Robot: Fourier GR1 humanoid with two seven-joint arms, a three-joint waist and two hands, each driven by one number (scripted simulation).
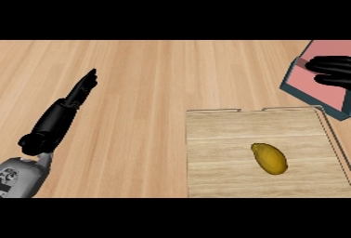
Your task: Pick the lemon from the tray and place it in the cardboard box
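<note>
The setting is a kitchen work surface — a counter (158, 83) of light wood planks with visible grain running lengthwise. A pale wooden tray (226, 176) with a thin raised rim rests on it, similar to a serving or cutting board. A lemon (269, 158) lies on the tray — food produce consistent with a food-preparation area.

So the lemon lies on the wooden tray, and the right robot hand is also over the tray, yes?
Not quite. The head view shows the lemon lying on the wooden tray, but the right robot hand is over the pink cardboard box at the upper right, not over the tray.
</note>
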